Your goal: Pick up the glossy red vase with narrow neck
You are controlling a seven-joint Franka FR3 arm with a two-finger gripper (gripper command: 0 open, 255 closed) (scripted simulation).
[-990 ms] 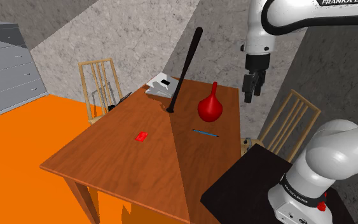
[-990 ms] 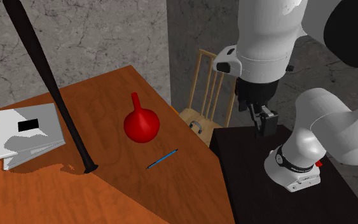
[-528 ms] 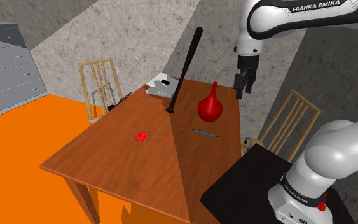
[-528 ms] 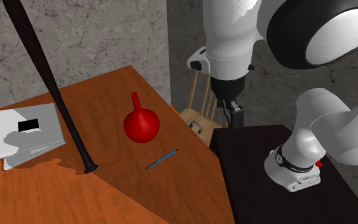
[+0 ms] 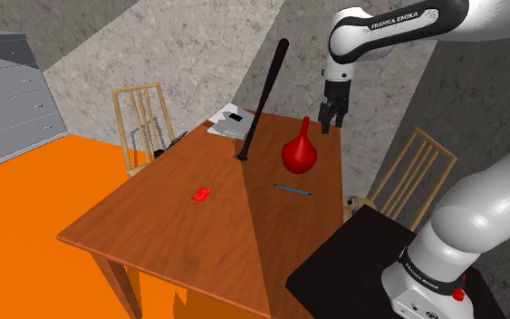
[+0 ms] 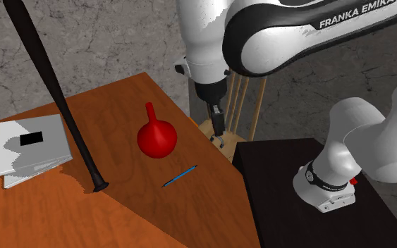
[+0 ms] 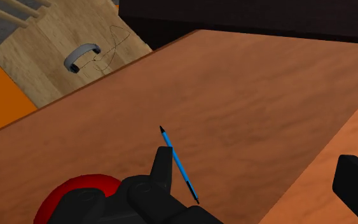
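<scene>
The light is bright but uneven, with no blur and no bending at the margins. In the shoulder view a straight shadow line crosses the bench (image 5: 171, 208) from the centre toward 6 o'clock, and the half toward 3 o'clock is darker. The orange floor (image 5: 26, 199) at 9 o'clock is flat and unshaded. In the second exterior view a grey shadow lies on the white books (image 6: 27, 151) at 9 o'clock, and the red vase (image 6: 156, 139) shades softly without hard glare.

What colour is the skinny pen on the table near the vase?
Blue, with a dark tip. The pen shows best in the wrist view.
</scene>
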